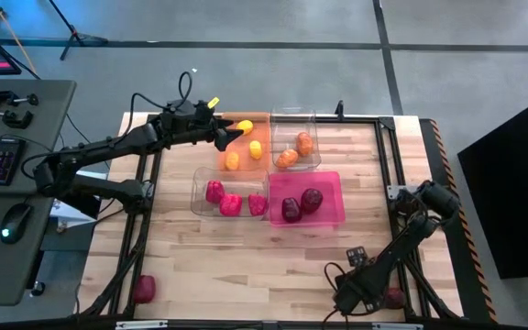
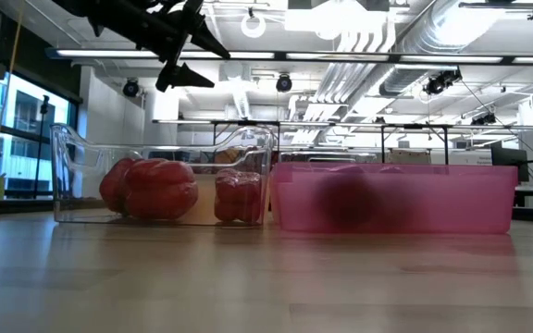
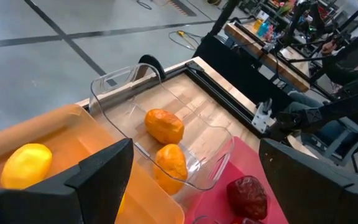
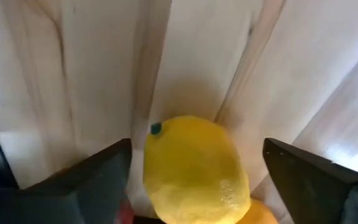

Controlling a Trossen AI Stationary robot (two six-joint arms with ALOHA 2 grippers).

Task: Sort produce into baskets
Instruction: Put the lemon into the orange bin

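We see four bins (image 1: pixel 305 197) clustered mid-bench (image 1: pixel 246 275), two behind, two in front, each holding produce (image 1: pixel 231 203). One piece (image 1: pixel 145 289) lies alone at the bench's front left corner.

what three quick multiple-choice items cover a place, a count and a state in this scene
1. Where is the left gripper?
A. over the orange bin
B. over the pink bin
C. at the table's near edge

2. How many maroon pieces lie in the pink bin?
A. none
B. two
C. five

3. How do the right gripper's fingers stand?
A. shut on nothing
B. clamped on a red pepper
C. open, either side of a lemon

Key:
1 A, the high view shows it above the orange bin, where yellow pieces lie.
2 B, two maroon pieces sit side by side there.
3 C, the right wrist view shows the lemon on the wood between spread fingers, with gaps on both sides.
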